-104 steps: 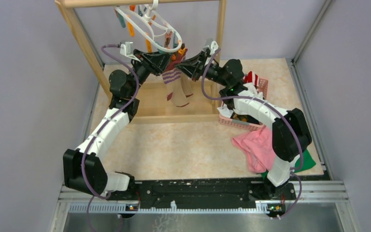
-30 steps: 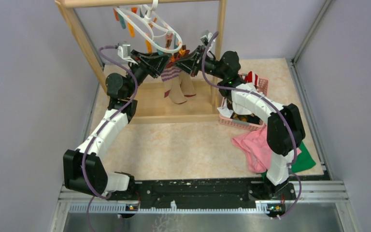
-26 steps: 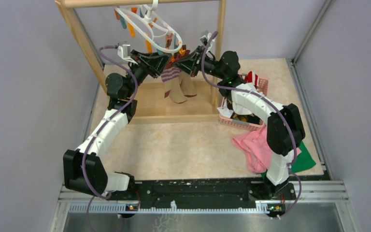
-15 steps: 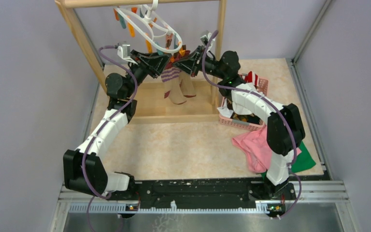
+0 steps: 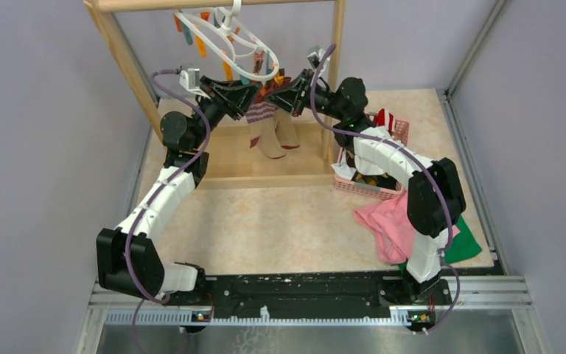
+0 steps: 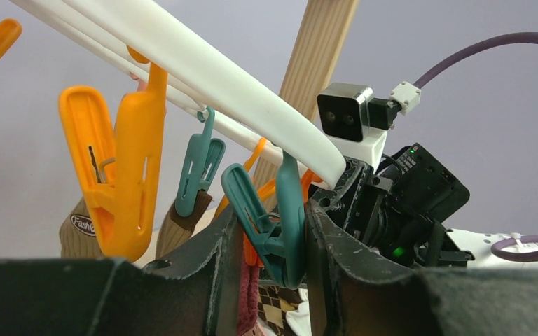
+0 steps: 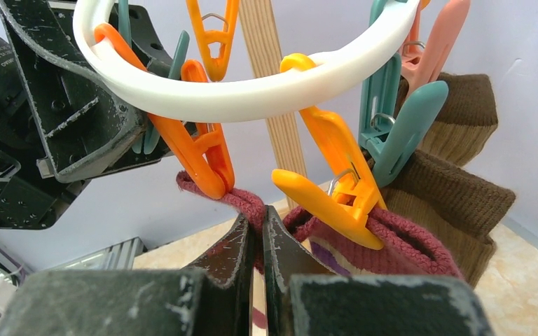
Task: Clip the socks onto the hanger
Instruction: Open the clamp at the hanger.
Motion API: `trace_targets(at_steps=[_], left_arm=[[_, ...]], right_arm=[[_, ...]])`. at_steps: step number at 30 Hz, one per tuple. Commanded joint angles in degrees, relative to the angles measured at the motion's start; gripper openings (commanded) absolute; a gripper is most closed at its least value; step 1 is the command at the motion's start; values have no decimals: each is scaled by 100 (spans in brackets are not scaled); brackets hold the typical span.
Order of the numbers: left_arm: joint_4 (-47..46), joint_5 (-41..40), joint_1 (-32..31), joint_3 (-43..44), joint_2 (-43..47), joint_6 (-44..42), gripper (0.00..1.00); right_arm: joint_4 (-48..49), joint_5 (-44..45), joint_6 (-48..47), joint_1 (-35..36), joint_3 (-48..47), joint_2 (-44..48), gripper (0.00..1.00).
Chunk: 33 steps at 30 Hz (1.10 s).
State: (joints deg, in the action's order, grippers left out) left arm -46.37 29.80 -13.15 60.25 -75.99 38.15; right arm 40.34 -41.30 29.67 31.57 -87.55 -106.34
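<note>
The white hanger (image 5: 225,37) hangs from the wooden rack, with orange and teal clips dangling from its ring (image 7: 252,98). My left gripper (image 6: 272,245) is shut on a teal clip (image 6: 280,217), one finger pressing each side. My right gripper (image 7: 259,224) is shut on the maroon cuff (image 7: 249,203) of a tan sock (image 5: 265,129), just below an orange clip (image 7: 207,161) whose tip touches the cuff. A second orange clip (image 7: 343,189) grips another maroon cuff (image 7: 406,245). Olive-brown socks (image 7: 455,182) hang from teal clips behind. Both grippers meet under the ring's near edge (image 5: 265,92).
The wooden rack frame (image 5: 125,51) surrounds the hanger, its base board (image 5: 228,158) under the hanging socks. A pink basket (image 5: 368,184) of more socks sits at the right. A pink cloth (image 5: 390,225) and a green cloth (image 5: 468,247) lie near the right arm.
Since the earliest frame both grippers have stayed with the sock, up at the hanger's clips. Over the last second nothing has visibly moved.
</note>
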Motion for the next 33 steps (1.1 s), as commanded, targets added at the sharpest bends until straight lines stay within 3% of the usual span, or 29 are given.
trace_targets(at_steps=[1,12,25,27,33], left_arm=[[-190,573,-21,-79,119,-200,17],[-234,719,-21,-91,146,-618,16],[-231,564,-22,-119,187,-598,6],[-184,494,-21,-126,194,-569,9],[-88,408,-21,-138,235,-572,38]], right_arm=[[265,-2,167,-98,-231,129,0],[314,-184,329,-101,-223,150,0],[115,-145,246,-96,-273,67,0],[115,-148,241,-101,-281,62,0],[114,-157,222,-99,-266,77,0]])
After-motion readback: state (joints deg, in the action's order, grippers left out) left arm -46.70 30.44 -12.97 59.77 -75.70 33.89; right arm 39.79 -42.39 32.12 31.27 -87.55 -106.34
